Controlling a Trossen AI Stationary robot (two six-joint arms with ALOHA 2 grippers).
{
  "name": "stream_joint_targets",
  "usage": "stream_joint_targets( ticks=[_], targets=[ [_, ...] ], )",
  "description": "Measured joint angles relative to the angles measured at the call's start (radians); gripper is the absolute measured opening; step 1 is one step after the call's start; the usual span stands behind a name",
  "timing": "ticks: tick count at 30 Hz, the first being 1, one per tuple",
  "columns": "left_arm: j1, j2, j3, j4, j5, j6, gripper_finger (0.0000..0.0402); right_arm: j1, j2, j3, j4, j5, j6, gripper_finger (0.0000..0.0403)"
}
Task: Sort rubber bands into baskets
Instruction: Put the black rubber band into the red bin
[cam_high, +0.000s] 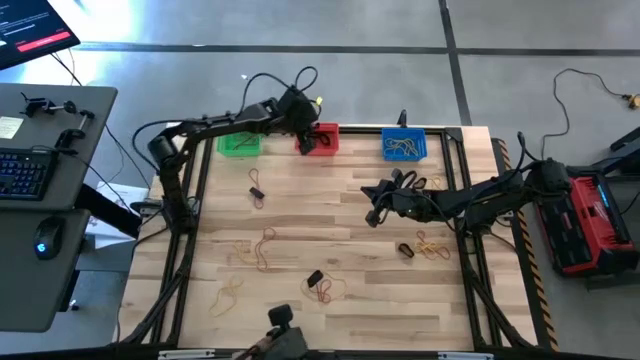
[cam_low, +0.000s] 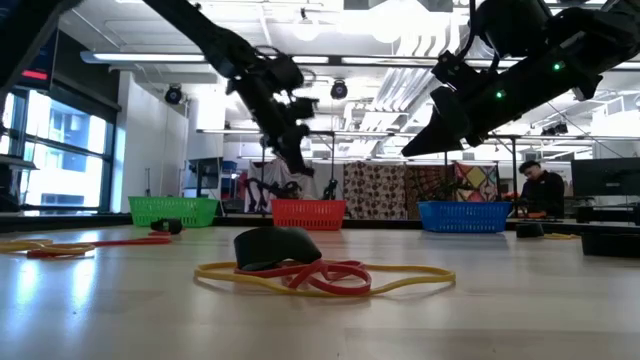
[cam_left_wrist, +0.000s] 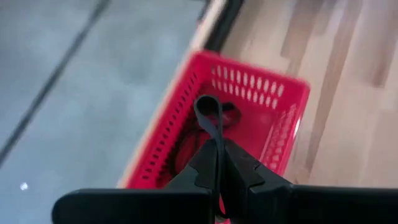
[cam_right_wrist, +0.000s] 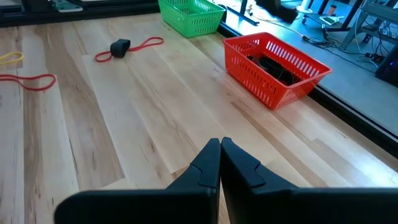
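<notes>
Left end effector (cam_left_wrist: 219, 163): fingers pressed together, pinching a black rubber band (cam_left_wrist: 211, 118), which stands up as a loop past the fingertips. It hangs directly over the red basket (cam_left_wrist: 186, 106), whose floor already holds dark bands. Judgement: the release into this basket is the step in hand.

Right end effector (cam_right_wrist: 220, 155): pressed together, holding nothing, hovering above bare tabletop (cam_right_wrist: 124, 137). The red basket lies ahead of it, the green basket (cam_right_wrist: 189, 15) farther on.

Handling, as a judgement: the bands are light, limp and stretchy, lie flat on the wood and tangle readily. A pinch on a single strand, or at a knotted lump where several cross, looks the surest hold. A band may cling to a pad on release.

Loose bands remain on the tabletop. A tan and black group (cam_high: 425, 245) lies just beside the right end effector, toward the front edge. A red, tan and black cluster (cam_high: 322, 288) lies well apart from both.

Differences between views:
- The high view shows all three baskets in a row along the far edge, the blue basket (cam_high: 404, 145) holding tan bands.
- The left wrist view alone shows the pinched loop; elsewhere it cannot be made out.
- The low view shows a black lump (cam_low: 277, 247) resting on red and yellow strands.
- The right wrist view shows a red band with a black lump (cam_right_wrist: 119, 47).
</notes>
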Motion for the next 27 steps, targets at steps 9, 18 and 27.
stream_joint_targets(
  ticks=[9, 18, 27],
  targets=[
    [0.014, 0.163, 0.14, -0.125, 0.061, 0.039, 0.0, 0.0, 0.0, 0.0, -0.003, -0.002, 0.0, 0.0],
    [0.051, 0.192, 0.144, -0.126, 0.166, 0.025, 0.0, 0.0, 0.0, 0.0, -0.004, 0.002, -0.001, 0.0],
    [0.058, 0.239, 0.143, -0.125, 0.169, 0.025, 0.0, 0.0, 0.0, 0.0, -0.007, 0.002, -0.001, 0.0]
  ],
)
